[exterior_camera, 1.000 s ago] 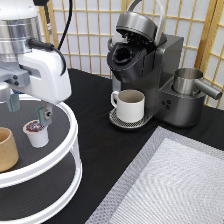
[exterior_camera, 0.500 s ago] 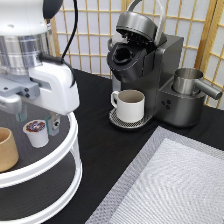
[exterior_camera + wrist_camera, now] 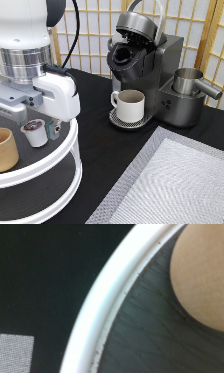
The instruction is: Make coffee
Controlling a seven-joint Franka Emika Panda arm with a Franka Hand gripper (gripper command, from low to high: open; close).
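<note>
The coffee pod, small and white with a brown-and-red foil top, stands on the top tier of a round white stand at the exterior view's left. My gripper hangs low over that tier. It is open, with one finger just right of the pod and the other behind its left side. The coffee machine stands at the back with its lid up. A white handled mug sits on its drip tray.
A tan handleless cup stands on the same tier left of the pod and fills the wrist view's edge beside the stand's white rim. A metal jug sits right of the machine. A grey mat covers the bottom right.
The hand has moved down, so its fingers now stand on either side of the pod. The pod, cup and mug have not moved.
</note>
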